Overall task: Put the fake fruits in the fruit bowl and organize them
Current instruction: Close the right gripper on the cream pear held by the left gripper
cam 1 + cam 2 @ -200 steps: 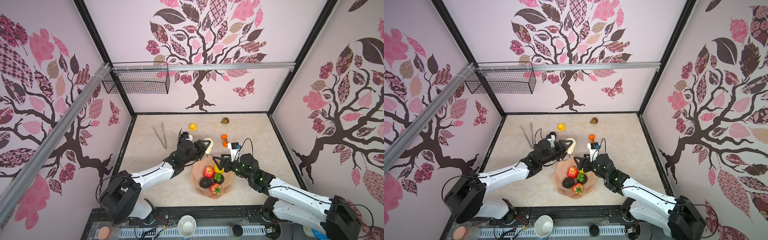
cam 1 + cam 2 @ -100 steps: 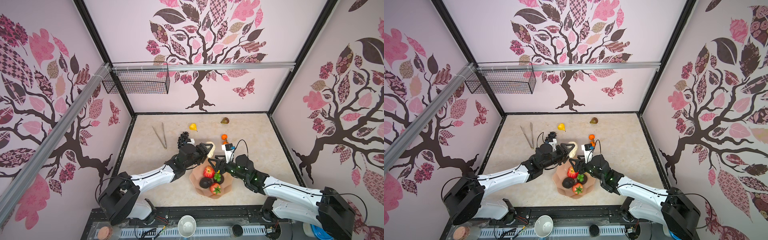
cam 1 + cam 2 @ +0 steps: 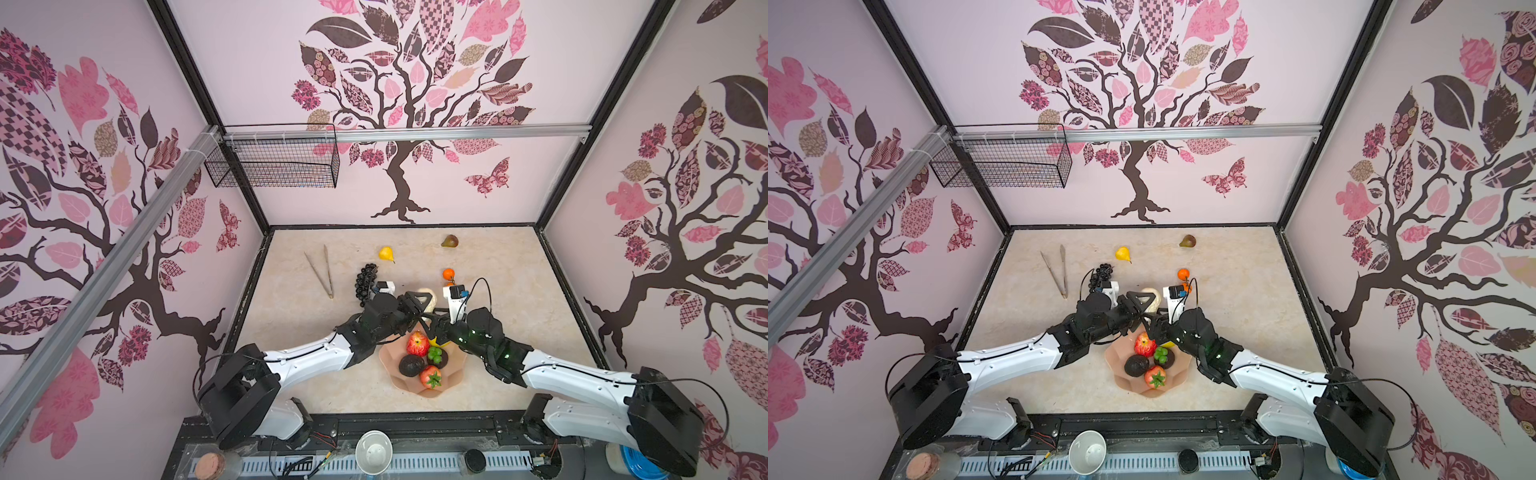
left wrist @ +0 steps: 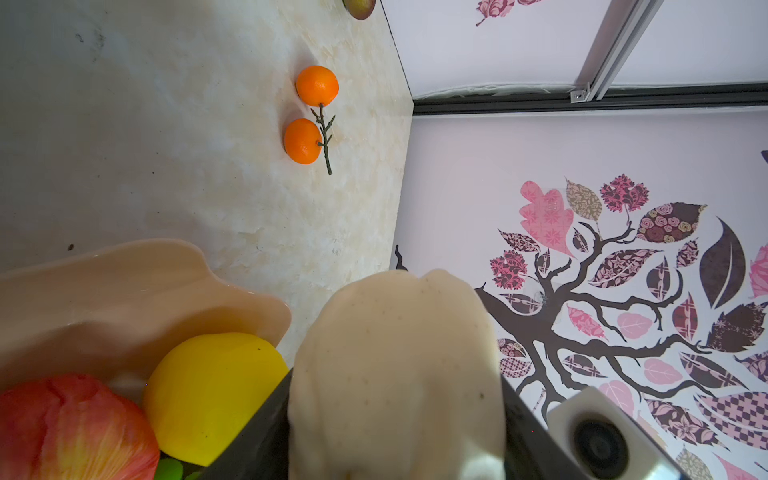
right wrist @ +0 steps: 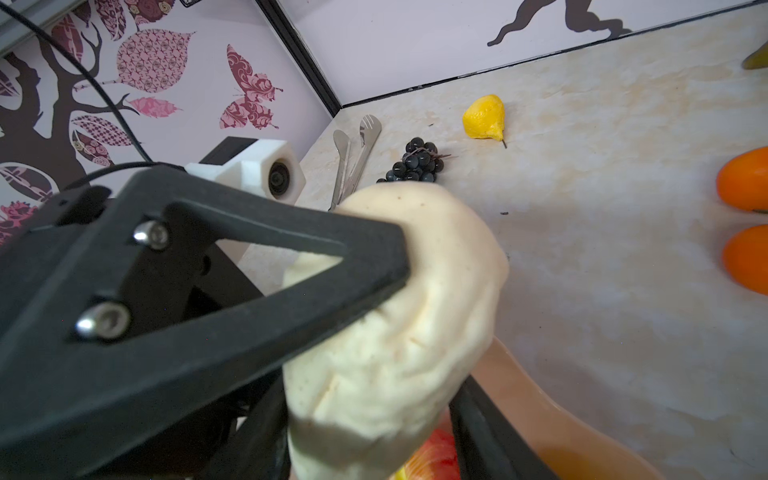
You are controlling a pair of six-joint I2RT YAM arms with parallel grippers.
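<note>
The left claw (image 3: 420,305) pinches the cream pear (image 4: 395,365) between its two fingers, close to the far rim of the pink bowl (image 3: 455,366). The right claw (image 3: 434,323) meets it from the opposite side, with its fingers standing on either side of the same pear. Whether they press on it I cannot tell.

Just beneath the claws and nearer to me, inside the bowl, lie a lemon (image 4: 212,395) and a red apple (image 3: 417,344). Nearer still are an avocado (image 3: 411,365), a dark fruit with a green top (image 3: 436,355) and a red fruit with green leaves (image 3: 430,376).

Beyond the claws, on the table (image 3: 519,311), two oranges (image 4: 316,85) on a twig lie near the right claw. A bunch of black grapes (image 3: 365,282) lies near the left claw. Farther out are a small yellow pear (image 3: 386,254), a brownish pear (image 3: 449,241) and a pair of tongs (image 5: 341,145).
</note>
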